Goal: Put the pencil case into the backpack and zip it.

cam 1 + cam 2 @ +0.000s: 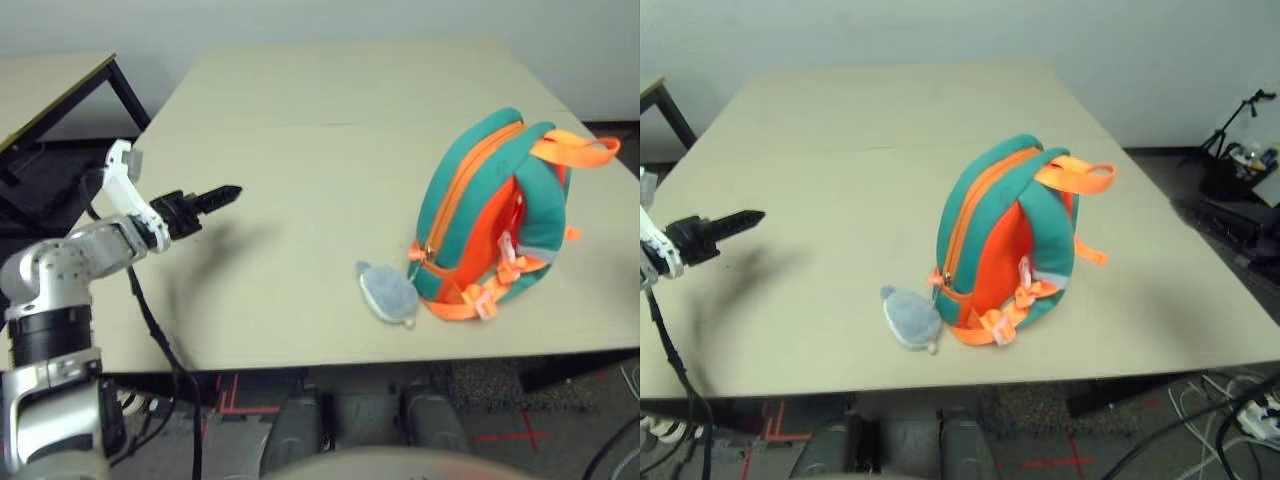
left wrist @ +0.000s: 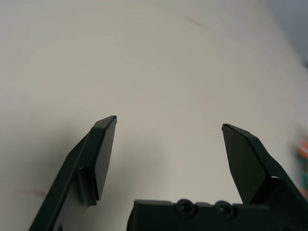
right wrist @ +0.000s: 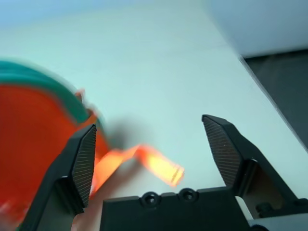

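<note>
bare beige tabletop [image 1: 300, 150] is seen around the zipped teal and orange backpack [image 1: 490, 215]; left gripper [image 2: 168, 126] and right gripper [image 3: 149, 126] are spread, empty.

The backpack [image 1: 495, 215] is teal with an orange zipper line, an orange panel, and orange straps [image 1: 578, 150] and buckled webbing at its base. The plush fish charm [image 1: 386, 293] at its seven o'clock is grey with a paler edge. The table [image 1: 300, 150] is plain beige. The left gripper [image 1: 215, 197] has black fingers on a silver and white arm.
</note>
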Robot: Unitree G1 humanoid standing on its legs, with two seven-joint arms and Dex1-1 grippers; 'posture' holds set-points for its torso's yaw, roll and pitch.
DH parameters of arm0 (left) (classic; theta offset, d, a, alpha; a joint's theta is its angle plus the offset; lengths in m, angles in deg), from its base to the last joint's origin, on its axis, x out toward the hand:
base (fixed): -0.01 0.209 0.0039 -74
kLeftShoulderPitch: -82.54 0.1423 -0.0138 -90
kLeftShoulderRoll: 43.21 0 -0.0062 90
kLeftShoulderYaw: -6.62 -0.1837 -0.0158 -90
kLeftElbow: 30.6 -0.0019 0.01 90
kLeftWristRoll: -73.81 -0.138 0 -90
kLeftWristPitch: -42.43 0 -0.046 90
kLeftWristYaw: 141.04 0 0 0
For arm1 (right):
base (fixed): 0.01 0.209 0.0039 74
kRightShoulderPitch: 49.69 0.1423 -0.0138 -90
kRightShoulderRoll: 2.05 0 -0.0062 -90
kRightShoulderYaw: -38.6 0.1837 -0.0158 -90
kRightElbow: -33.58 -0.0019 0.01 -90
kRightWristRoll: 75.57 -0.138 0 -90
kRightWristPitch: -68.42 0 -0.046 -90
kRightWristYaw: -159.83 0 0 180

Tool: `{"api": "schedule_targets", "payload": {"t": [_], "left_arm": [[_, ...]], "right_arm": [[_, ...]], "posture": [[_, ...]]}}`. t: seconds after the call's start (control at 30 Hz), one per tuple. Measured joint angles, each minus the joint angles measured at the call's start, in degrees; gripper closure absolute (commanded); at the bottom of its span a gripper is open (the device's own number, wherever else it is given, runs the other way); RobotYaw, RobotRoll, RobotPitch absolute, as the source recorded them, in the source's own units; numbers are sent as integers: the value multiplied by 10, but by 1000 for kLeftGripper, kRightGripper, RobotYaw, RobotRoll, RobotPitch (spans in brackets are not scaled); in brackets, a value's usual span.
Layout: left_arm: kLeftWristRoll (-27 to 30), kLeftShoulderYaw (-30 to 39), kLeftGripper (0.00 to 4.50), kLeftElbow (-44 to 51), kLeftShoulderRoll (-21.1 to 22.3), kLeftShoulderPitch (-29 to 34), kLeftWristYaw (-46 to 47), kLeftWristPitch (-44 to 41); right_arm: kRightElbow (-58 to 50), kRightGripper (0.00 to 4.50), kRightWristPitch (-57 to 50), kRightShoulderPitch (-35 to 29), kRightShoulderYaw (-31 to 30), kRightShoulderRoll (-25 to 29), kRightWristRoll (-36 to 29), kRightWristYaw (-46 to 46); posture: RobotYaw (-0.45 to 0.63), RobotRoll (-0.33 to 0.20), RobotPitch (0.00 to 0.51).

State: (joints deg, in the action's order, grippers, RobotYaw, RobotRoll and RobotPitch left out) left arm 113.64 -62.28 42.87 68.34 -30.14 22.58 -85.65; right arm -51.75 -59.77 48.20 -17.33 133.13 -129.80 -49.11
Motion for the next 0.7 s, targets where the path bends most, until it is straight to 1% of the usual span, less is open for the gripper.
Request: {"api": "schedule_targets", "payload": {"t": [0.1, 0.17, 0.27, 0.3, 0.37, 0.47, 0.57, 0.7], "left_arm": [[-100, -21, 0, -57, -9, 9, 2, 149], [-132, -20, 0, -87, -21, 8, 3, 213], [-165, -20, 0, -123, -37, 5, 14, 275], [-181, -21, 0, -136, -41, 5, 17, 299], [-202, -23, 0, -155, -53, 1, 22, 337], [-222, -26, 0, -182, -63, -10, 22, 368], [-245, -38, 0, -218, -71, -21, 17, 401], [-271, -49, 0, -265, -81, -35, 13, 443]], "right_arm": [[98, 8, 94, 100, -75, -69, 91, -28], [153, 8, 144, 141, -102, -93, 135, -45], [227, 8, 208, 187, -121, -128, 186, -61], [259, 8, 233, 204, -124, -149, 201, -63], [314, 8, 273, 221, -129, -180, 227, -67], [376, 8, 320, 227, -138, -201, 264, -73], [414, 8, 374, 233, -143, -217, 296, -73], [438, 8, 424, 234, -143, -250, 314, -70]], "posture": [[5, 0, 11], [12, 0, 19], [17, 0, 33], [16, 0, 36], [8, 0, 44], [-2, 0, 53], [-1, 0, 58], [-10, 0, 63]]}}
